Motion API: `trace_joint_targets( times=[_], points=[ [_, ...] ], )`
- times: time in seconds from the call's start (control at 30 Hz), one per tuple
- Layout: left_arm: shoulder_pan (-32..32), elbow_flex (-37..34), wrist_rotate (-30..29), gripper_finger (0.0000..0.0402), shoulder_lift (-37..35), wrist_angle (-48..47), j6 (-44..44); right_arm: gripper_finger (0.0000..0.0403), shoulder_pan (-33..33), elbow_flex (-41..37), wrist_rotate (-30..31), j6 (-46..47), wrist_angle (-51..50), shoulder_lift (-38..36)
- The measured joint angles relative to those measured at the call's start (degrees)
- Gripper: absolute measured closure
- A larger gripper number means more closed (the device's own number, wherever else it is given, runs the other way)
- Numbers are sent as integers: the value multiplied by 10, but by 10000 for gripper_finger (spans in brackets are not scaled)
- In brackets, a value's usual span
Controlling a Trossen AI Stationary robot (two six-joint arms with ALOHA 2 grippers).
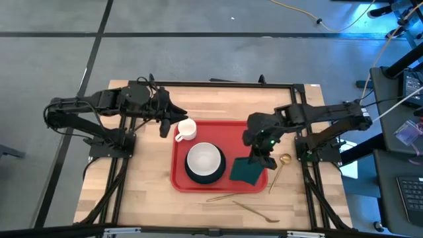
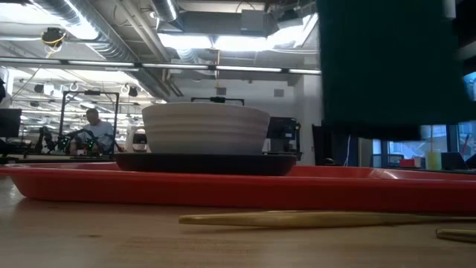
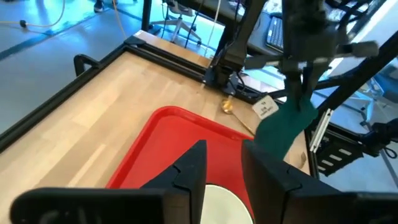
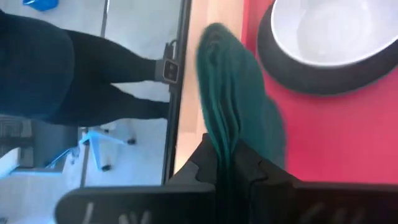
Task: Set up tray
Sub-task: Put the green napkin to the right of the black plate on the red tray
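Note:
The red tray lies mid-table. A white bowl rests on a dark plate in the tray. A white mug stands at the tray's far left corner. My left gripper is beside and above the mug, nearly shut. The red tray shows through the gap between its fingertips. My right gripper is over the tray's near right part, shut on a dark green napkin. The napkin also fills the upper right of the low view. My right gripper pinches the napkin's upper edge between its two fingers, and the cloth there is bunched in several folds. The fingers slant downward from the table's right side. The napkin hangs slack below them, its lower edge clear of the tray.
A gold spoon lies on the table right of the tray. Two more gold utensils lie near the front edge. One of them shows in the low view. Bare wood lies left of the tray. A person sits far behind.

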Motion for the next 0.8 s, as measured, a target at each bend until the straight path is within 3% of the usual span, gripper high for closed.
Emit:
trace_joint_targets(
  times=[0.37,0.57,0.8],
  points=[
    [0,0,-16,313,5,0,-15,394,-11,-99,-51,-47,59,4],
    [1,0,-16,313,10,0,-21,394,-22,-149,-52,-71,103,4],
    [1,0,-16,313,13,0,-24,388,-50,-173,-10,-112,104,5]
  ],
)
